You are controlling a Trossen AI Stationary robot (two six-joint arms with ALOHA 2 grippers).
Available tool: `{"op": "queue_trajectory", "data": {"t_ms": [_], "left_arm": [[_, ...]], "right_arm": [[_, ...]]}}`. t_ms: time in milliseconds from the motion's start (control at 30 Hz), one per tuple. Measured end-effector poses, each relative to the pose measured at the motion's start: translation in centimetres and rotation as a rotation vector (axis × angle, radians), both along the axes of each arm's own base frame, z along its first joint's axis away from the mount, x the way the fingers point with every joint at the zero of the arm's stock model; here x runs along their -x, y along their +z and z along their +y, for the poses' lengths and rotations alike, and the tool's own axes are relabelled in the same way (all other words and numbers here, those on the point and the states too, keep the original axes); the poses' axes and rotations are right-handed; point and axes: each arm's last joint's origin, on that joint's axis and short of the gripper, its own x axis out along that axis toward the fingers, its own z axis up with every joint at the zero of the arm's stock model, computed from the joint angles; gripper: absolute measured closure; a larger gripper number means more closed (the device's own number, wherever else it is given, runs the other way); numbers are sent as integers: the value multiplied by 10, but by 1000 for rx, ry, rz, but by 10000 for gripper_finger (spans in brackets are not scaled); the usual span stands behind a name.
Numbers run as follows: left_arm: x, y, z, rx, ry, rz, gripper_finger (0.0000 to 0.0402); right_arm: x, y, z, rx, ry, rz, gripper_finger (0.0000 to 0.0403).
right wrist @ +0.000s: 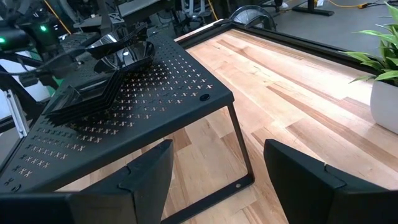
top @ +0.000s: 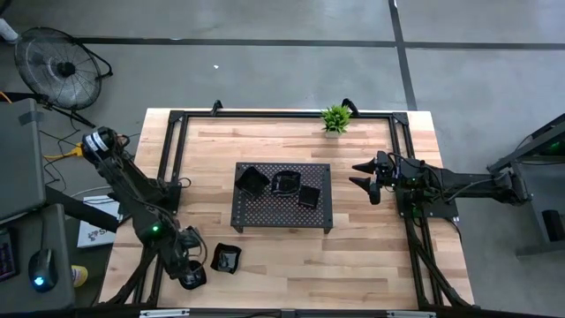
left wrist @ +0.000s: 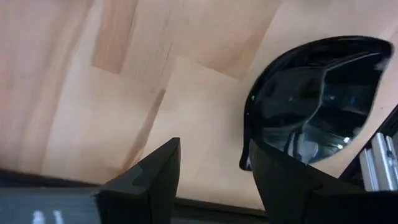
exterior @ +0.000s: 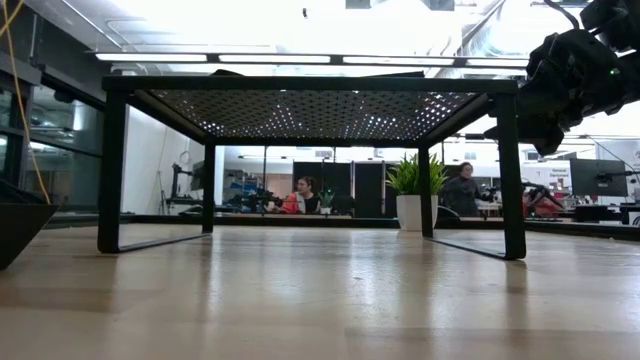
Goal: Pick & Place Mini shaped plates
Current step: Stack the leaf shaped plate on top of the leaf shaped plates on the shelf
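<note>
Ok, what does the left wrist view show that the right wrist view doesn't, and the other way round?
Only the left wrist view shows the lone black dish lying on the bare wooden table, just beyond the open left gripper, not held.

Only the right wrist view shows the perforated tray standing on legs, the stacked black plates on it, and the potted plant. The open right gripper hangs empty beside the tray.

Both show the wooden tabletop and an open, empty gripper.
</note>
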Motion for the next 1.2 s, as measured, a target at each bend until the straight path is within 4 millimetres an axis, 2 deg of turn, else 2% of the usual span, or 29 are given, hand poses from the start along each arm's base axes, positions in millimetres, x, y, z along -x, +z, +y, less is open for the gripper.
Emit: {"op": "queue_trajectory", "data": {"t_ms": [100, 433, 1067, 1200], "left_arm": [[-3, -8, 3, 37, 5, -7, 213], [-3, -18, 3, 72, -35, -45, 213], [-6, -26, -3, 93, -88, -31, 213], [-6, -26, -3, 101, -94, -23, 229]], "right_arm": [[0, 0, 0, 0, 0, 0, 157], [0, 0, 0, 0, 0, 0, 157], [0, 0, 0, 0, 0, 0, 157], [0, 0, 0, 0, 0, -1, 157]]}}
